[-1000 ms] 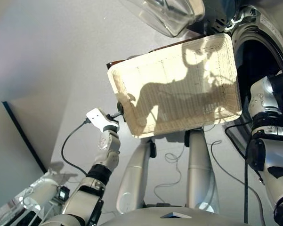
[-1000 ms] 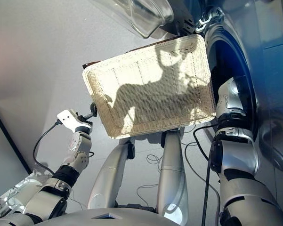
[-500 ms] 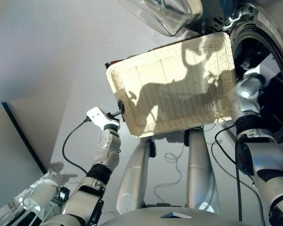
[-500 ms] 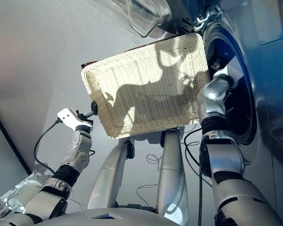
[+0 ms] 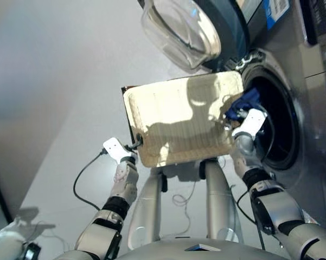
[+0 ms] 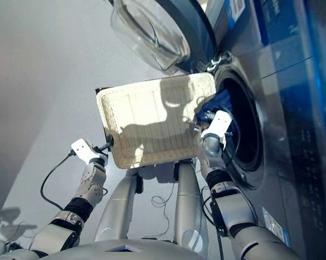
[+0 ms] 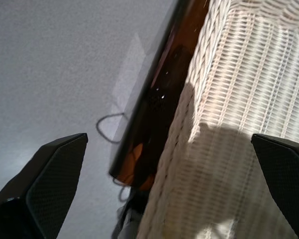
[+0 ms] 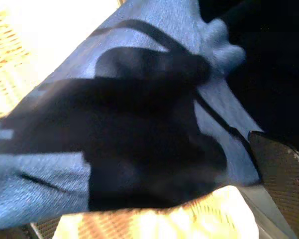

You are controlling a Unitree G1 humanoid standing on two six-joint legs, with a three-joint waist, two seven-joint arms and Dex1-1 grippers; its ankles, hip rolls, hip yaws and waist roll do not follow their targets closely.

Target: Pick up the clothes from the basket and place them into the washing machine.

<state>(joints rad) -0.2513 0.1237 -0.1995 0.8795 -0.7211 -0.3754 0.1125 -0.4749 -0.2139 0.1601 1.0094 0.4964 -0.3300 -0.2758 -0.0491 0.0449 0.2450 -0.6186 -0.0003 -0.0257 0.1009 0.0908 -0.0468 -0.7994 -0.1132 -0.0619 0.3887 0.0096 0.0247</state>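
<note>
The basket (image 5: 173,116) of pale wicker lies in front of the washing machine (image 5: 293,81), and no clothes show inside it. A navy blue garment (image 5: 242,103) bunches at the left rim of the drum hole (image 5: 279,127), over the basket's right end. My right gripper (image 5: 234,117) is right against this cloth. In the right wrist view the navy garment (image 8: 139,114) fills the picture and one finger (image 8: 281,169) shows set wide, so the gripper is open. My left gripper (image 5: 136,143) is open at the basket's left rim (image 7: 199,99). The black and coral-red clothes are out of view.
The round glass door (image 5: 179,30) stands swung open above the basket. A dark brown board (image 7: 159,99) lies under the basket's left edge. A black cable (image 5: 87,176) loops over the grey floor by my left arm.
The camera has pulled back and tilted up. My right arm has come out of the drum to its left rim, and the navy garment now shows at the gripper. The left arm has stayed put.
</note>
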